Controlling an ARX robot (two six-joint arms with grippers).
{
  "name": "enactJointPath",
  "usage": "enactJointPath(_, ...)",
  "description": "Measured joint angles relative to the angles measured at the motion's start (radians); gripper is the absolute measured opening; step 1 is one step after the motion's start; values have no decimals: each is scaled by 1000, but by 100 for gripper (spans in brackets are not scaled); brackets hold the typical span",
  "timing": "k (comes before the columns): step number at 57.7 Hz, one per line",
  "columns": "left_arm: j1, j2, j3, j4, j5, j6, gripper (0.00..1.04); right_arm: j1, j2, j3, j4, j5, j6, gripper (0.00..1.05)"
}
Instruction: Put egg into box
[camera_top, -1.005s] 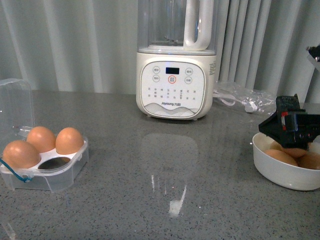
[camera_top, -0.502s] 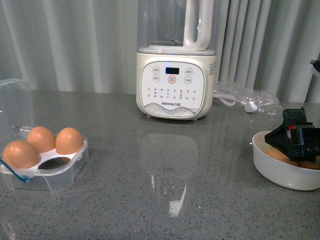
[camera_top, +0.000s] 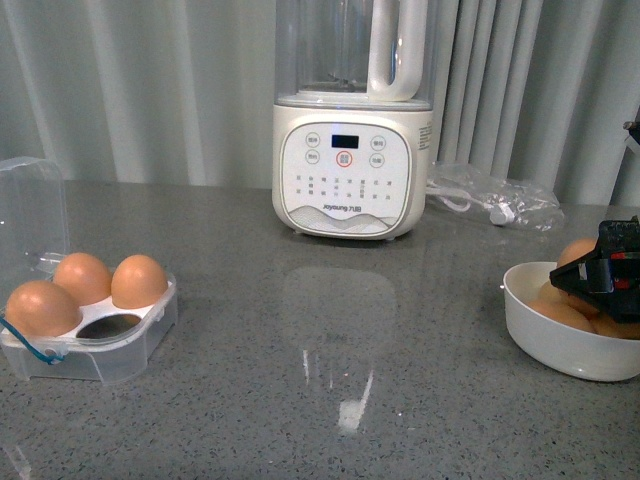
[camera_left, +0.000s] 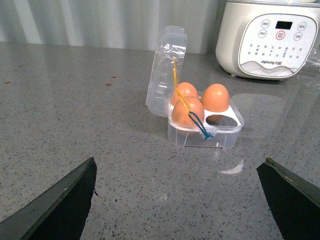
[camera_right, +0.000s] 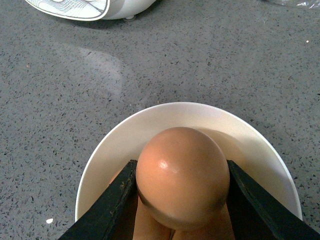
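Smooth orange-brown egg (camera_right: 182, 170) sits clamped in the right gripper (camera_right: 181, 212). Clear box (camera_top: 135, 345) stands open, lid upright; three cells filled, one empty.

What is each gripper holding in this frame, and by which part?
Right gripper clamps the egg by its opposite sides, over the white bowl. Left gripper is open, empty.

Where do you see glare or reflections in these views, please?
Front view: the blender is mirrored faintly on the grey countertop, with a bright white streak nearer the camera. Left wrist view: a small white glare patch beside the box. Right wrist view: a soft highlight on the held egg.
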Motion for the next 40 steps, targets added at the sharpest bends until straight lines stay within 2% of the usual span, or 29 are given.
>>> enactJointPath(19, 0, 0, 0, 0, 0, 0, 98, 40, -163, 26, -31, -9, -24, 43)
enactJointPath(40, 0, 0, 0, 0, 0, 0, 98, 254, -131, 100, 54, -81, -33, 43)
